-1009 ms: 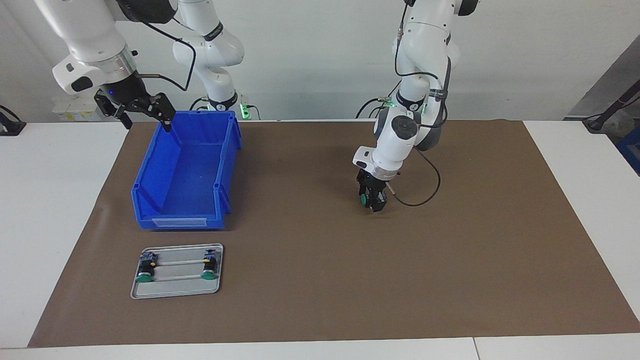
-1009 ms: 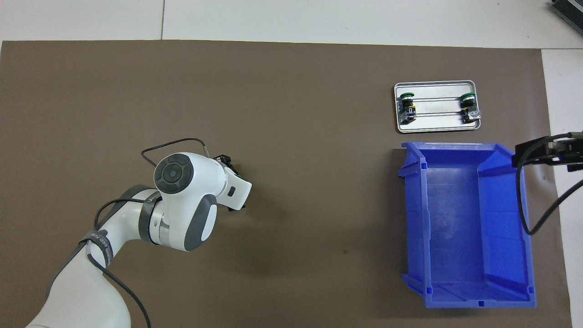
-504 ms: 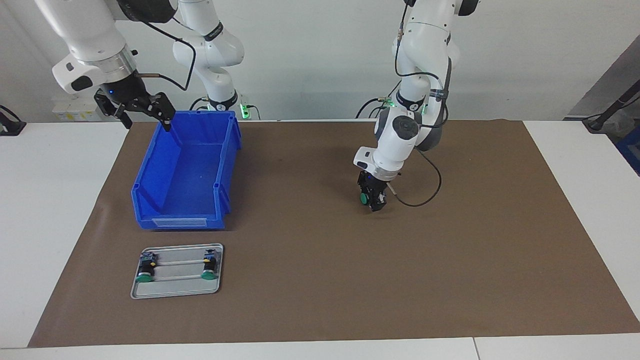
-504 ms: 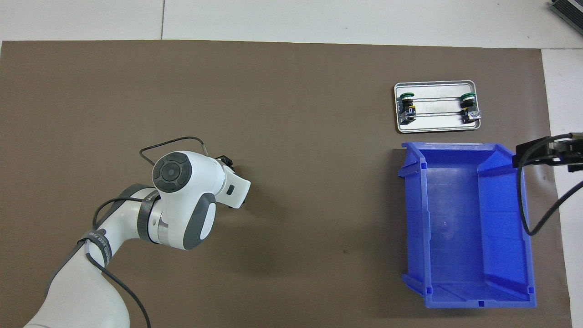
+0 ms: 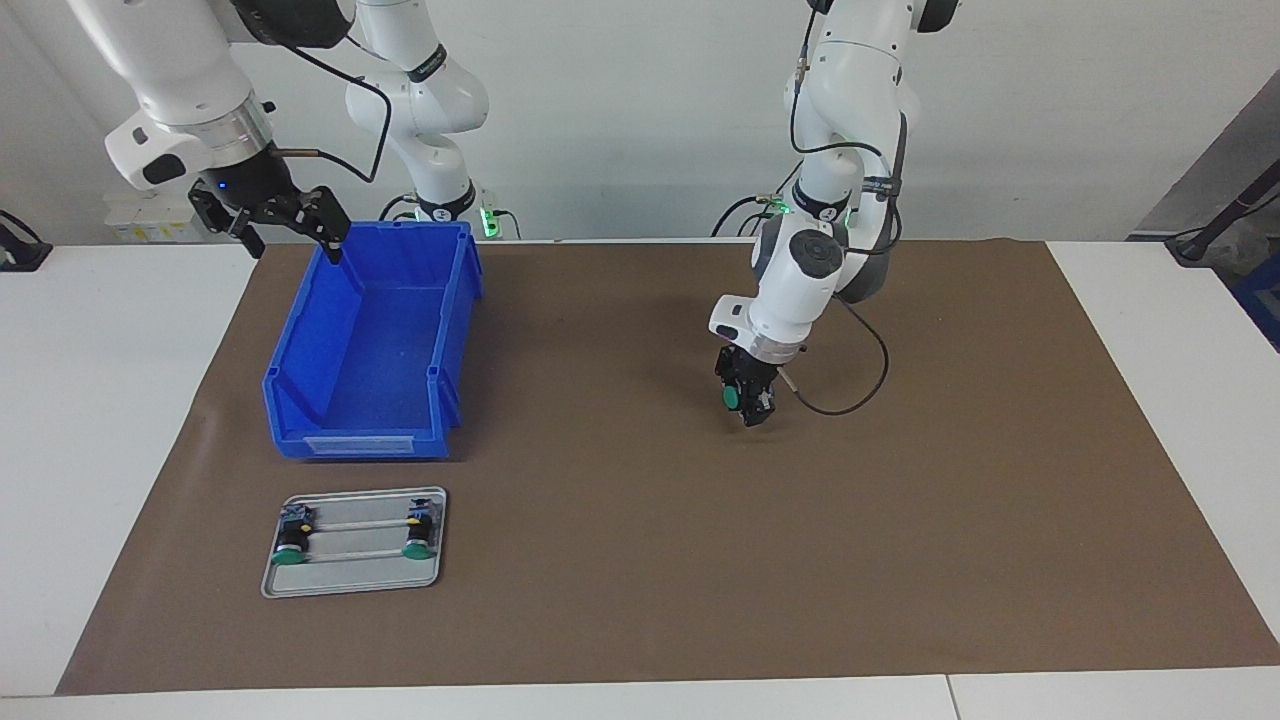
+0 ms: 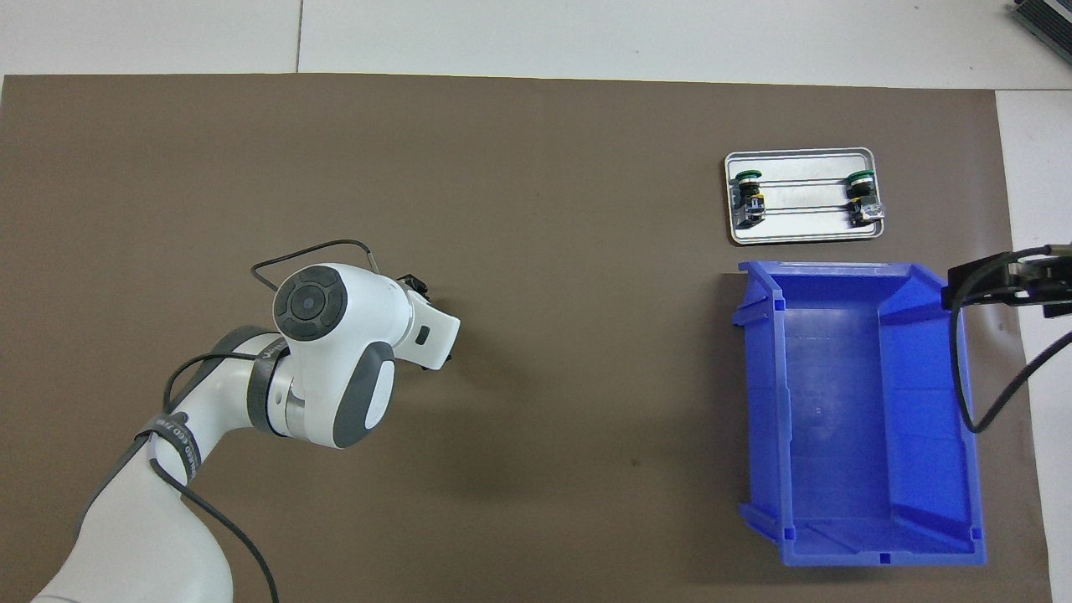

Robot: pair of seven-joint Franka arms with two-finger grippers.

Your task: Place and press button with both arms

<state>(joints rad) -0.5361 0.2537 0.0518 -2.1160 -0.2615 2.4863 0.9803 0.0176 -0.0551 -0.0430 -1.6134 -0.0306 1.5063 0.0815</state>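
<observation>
My left gripper [image 5: 745, 408] points down at the middle of the brown mat [image 5: 640, 560], shut on a button [image 5: 731, 398] whose green cap faces away from the robots. In the overhead view the left wrist [image 6: 335, 335] hides that button. Two more green-capped buttons [image 5: 290, 555] [image 5: 417, 546] lie in a small metal tray [image 5: 353, 580], also seen as the tray [image 6: 802, 234] from overhead. My right gripper [image 5: 290, 225] hangs open over the blue bin's end nearest the tray, holding nothing; from overhead the right gripper [image 6: 1005, 285] shows at the bin's edge.
A large open blue bin [image 5: 300, 400] stands toward the right arm's end of the mat, with the tray just farther from the robots than it. A black cable [image 5: 850, 400] loops from the left wrist above the mat.
The left gripper's fingers have closed in on the green-capped button, and the left wrist has shifted slightly. The right arm has not moved.
</observation>
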